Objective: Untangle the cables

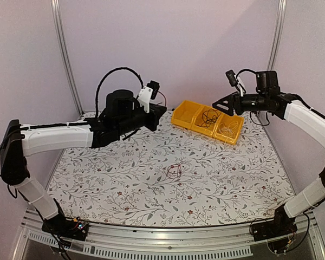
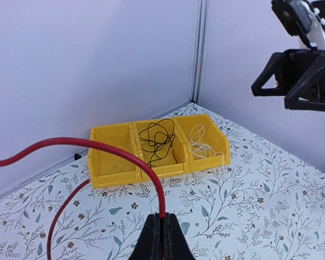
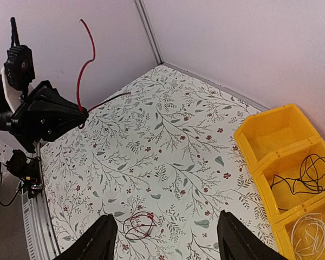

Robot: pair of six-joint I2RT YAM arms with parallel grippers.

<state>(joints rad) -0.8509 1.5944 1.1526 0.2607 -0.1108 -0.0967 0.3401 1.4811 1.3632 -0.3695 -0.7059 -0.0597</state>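
Observation:
My left gripper (image 2: pixel 162 219) is shut on a thick red cable (image 2: pixel 116 151), which arcs up and left out of the left wrist view. From the right wrist the same red cable (image 3: pixel 87 59) rises from the left gripper (image 3: pixel 78 115). A black cable (image 1: pixel 208 116) lies in the middle yellow bin. A white cable (image 1: pixel 228 129) lies in the right bin. A small dark red wire tangle (image 1: pixel 173 171) rests on the floral mat, away from my open right gripper (image 3: pixel 168 241), which holds nothing. The right gripper (image 1: pixel 223 107) hovers high in front of the bins.
Three joined yellow bins (image 1: pixel 182 116) stand at the back of the mat; the left one holds nothing. White enclosure walls with metal posts (image 1: pixel 65 54) close in the back and sides. The mat's front edge meets a metal rail (image 1: pixel 168 238).

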